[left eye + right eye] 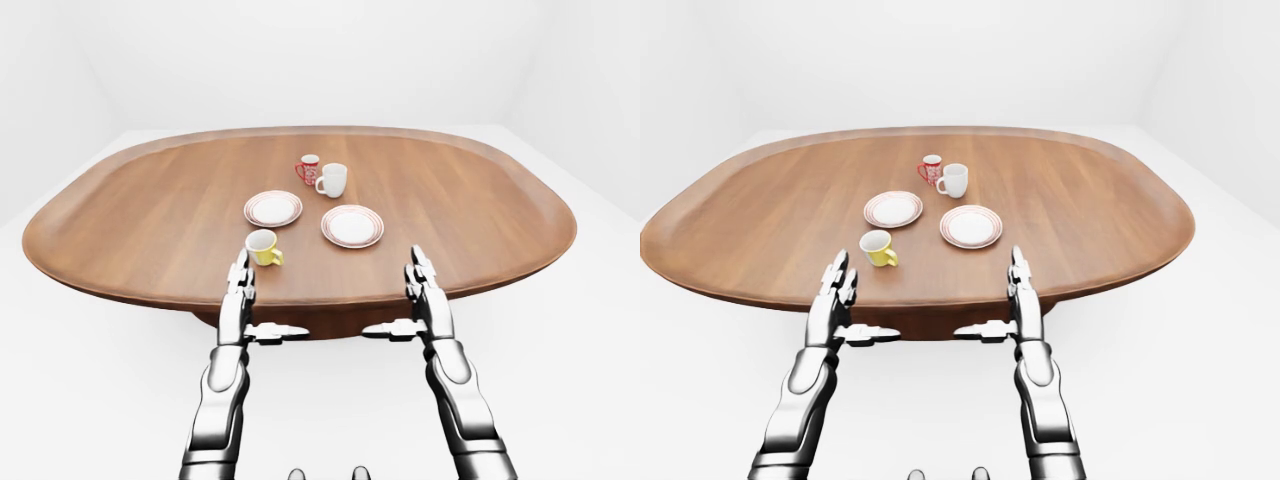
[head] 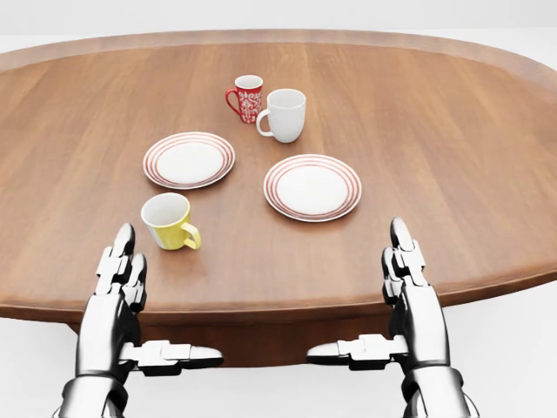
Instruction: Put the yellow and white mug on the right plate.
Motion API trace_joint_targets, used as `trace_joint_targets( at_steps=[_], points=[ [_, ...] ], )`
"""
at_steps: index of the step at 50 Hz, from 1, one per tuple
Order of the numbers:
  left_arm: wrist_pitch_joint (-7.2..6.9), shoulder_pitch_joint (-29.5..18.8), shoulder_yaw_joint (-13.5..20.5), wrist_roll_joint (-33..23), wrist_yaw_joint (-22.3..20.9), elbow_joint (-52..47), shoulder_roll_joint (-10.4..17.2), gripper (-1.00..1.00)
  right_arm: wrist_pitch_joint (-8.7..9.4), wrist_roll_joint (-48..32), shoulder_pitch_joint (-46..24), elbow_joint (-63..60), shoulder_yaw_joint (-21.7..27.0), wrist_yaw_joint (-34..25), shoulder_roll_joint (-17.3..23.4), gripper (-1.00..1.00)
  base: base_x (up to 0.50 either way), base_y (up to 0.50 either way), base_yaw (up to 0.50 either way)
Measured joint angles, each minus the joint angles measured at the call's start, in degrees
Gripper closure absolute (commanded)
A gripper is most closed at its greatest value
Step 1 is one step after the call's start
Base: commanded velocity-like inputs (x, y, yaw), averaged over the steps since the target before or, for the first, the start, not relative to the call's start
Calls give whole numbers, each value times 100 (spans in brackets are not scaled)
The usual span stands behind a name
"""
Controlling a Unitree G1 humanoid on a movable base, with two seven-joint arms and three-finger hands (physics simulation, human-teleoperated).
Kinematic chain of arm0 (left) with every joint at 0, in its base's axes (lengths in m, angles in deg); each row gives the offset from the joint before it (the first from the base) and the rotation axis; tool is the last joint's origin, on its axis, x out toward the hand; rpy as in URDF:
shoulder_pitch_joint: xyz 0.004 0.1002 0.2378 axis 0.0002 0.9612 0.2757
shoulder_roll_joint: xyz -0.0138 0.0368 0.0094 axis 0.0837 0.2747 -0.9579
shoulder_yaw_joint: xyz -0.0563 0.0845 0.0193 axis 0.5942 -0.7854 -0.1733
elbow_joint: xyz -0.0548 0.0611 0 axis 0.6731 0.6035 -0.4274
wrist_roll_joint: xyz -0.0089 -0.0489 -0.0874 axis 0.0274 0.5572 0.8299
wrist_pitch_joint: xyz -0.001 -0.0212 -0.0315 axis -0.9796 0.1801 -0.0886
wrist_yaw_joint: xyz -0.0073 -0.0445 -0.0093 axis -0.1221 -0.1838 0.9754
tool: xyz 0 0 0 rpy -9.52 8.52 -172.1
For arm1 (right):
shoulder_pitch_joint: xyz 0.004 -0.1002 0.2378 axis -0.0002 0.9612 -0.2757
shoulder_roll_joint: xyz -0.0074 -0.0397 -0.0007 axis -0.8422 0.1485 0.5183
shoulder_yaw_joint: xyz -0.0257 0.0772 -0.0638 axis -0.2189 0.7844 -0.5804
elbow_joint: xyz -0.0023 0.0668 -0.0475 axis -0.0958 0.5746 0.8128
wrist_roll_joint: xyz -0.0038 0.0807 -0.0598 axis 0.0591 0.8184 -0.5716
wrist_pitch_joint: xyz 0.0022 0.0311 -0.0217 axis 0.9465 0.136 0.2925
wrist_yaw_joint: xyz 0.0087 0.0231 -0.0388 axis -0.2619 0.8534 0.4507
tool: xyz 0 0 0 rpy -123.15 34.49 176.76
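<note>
In the head view the oval wooden worktop (image 2: 452, 131) carries the yellow and white mug (image 2: 169, 221), upright, its handle toward 4 o'clock, standing apart from both plates. The left red-rimmed plate (image 2: 189, 159) lies at the mug's 12 o'clock; the right red-rimmed plate (image 2: 312, 186) lies at its 2 o'clock, bare. Beyond the plates a white mug (image 2: 284, 114) stands just beside a red patterned mug (image 2: 246, 97) on its left. The left hand (image 2: 122, 300) reaches just short of the yellow mug at its 7 o'clock, fingers (image 2: 124, 242) released and straight, thumb turned inward. The right hand (image 2: 409, 300) mirrors it, fingers extended, grasping nothing.
</note>
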Motion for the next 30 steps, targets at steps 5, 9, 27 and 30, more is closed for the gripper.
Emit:
trace_joint_targets(
  at_steps=[5,9,27,30],
  points=[
    [-130,54,47,21,-62,-207,23,-100,172,47,31,-148,46,-90,26,-100,0,0,0],
    [-316,129,63,16,-114,-505,30,-100,339,60,67,-304,66,-150,37,-100,0,0,0],
    [-581,437,215,-121,-339,-2170,61,-100,616,85,282,-1306,121,-343,51,-100,0,0,1],
    [-581,462,225,-139,-370,-2319,55,-100,616,98,321,-1447,138,-369,51,-100,0,0,45]
  ],
)
